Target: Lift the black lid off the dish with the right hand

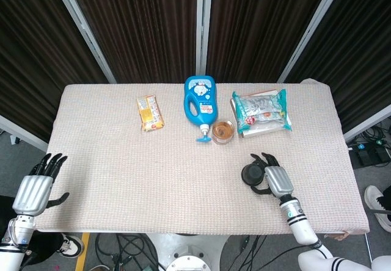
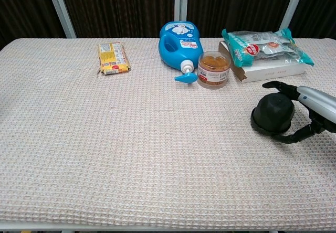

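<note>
The black domed lid is at the table's near right, well apart from the clear round dish with brown contents, which stands uncovered beside the blue bottle. My right hand grips the lid from its right side, fingers over its far edge and thumb under its near edge. Whether the lid touches the cloth I cannot tell. My left hand hangs off the table's near left corner, fingers spread and holding nothing; the chest view does not show it.
A blue detergent bottle lies at the back centre, its spout next to the dish. A teal snack bag on a box is at the back right. A yellow snack packet lies back left.
</note>
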Controlling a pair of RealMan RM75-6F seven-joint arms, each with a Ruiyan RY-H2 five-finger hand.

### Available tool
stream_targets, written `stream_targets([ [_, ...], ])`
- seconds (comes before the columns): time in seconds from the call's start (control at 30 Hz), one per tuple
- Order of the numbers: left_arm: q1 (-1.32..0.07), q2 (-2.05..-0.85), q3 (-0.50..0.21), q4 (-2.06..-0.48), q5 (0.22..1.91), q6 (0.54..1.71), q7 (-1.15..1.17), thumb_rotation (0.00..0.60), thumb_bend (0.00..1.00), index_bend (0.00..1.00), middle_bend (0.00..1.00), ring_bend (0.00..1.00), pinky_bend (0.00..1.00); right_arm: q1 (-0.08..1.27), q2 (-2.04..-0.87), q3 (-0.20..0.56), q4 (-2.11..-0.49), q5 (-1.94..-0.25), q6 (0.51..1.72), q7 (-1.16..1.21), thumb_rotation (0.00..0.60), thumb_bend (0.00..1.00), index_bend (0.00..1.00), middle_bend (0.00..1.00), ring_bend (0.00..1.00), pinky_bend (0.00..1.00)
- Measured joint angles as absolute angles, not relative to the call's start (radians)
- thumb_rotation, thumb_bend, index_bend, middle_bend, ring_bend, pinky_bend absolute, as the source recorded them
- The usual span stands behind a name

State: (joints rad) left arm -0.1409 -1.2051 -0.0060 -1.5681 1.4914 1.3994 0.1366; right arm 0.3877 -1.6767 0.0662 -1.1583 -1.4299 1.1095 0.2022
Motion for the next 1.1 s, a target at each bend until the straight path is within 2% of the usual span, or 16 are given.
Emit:
stream_targets([
  [0.27,-0.142,-1.206,-0.005,-1.57,1.49,1.394,0.14,0.6,0.17,0.09,0.07,0.0,0.21,0.377,-1.67,0.075,-1.151,-1.447,1.162,0.249,0.6,0.16,0.36,0.41,0.04,0.0],
  [0.63,-0.148,-1.205,-0.005,-1.58,1.489,1.387,0.154,0.6,0.17,0.09,0.07,0.0,0.21,0.364,-1.632,0.088,-1.181,-1.475,1.234,0.288,0.6,0.17,0.4,0.44,0.07,0.0],
  [0.8,-0.151,-1.203,-0.009,-1.587,1.485,1.385,0.161,0.6,0.17,0.09,0.07,0.0,0.21,0.359,-1.562,0.098,-1.294,-1.552,1.344,0.282,0.6,0.17,0.41,0.45,0.1,0.0],
  [0.97,-0.158,-1.211,-0.01,-1.589,1.487,1.375,0.16,0.6,0.17,0.09,0.07,0.0,0.21,0.339,-1.465,0.123,-1.454,-1.657,1.532,0.216,0.6,0.17,0.43,0.46,0.14,0.01],
  [1.1,-0.162,-1.215,-0.008,-1.587,1.491,1.371,0.153,0.6,0.17,0.09,0.07,0.0,0.21,0.328,-1.415,0.126,-1.509,-1.639,1.573,0.181,0.6,0.19,0.44,0.46,0.15,0.01],
])
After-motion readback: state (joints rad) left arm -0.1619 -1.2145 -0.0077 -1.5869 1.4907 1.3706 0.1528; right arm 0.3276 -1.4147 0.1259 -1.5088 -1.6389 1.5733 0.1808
